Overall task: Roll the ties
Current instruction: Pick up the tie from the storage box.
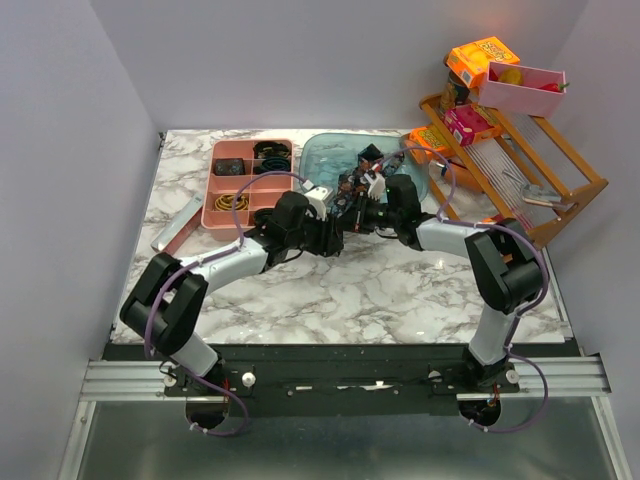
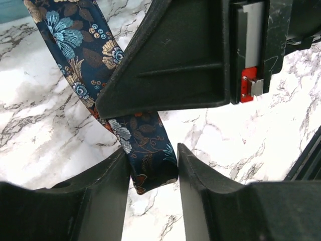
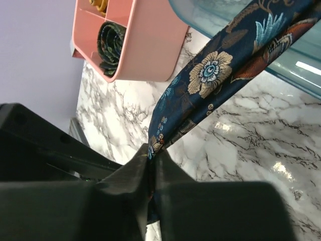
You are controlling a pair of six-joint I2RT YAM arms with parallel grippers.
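A navy floral tie (image 3: 215, 70) runs from the blue tray (image 3: 210, 17) down to my right gripper (image 3: 153, 155), which is shut on it, pinching the fabric just above the marble table. In the left wrist view the tie's (image 2: 80, 55) loose end (image 2: 150, 165) hangs between the fingers of my left gripper (image 2: 152, 170). Those jaws stand apart, one on each side of the end. From above, both grippers meet at the table's middle, left (image 1: 330, 232) and right (image 1: 368, 212), with the tie (image 1: 352, 192) between them.
A pink divided box (image 1: 222, 195) with rolled ties (image 3: 110, 42) stands at the back left. The blue tray (image 1: 330, 150) holds the rest of the tie behind the grippers. A tilted wooden rack (image 1: 570, 185) with boxes and a pink bin fills the back right. A grey strip (image 1: 178, 228) lies left of the pink box.
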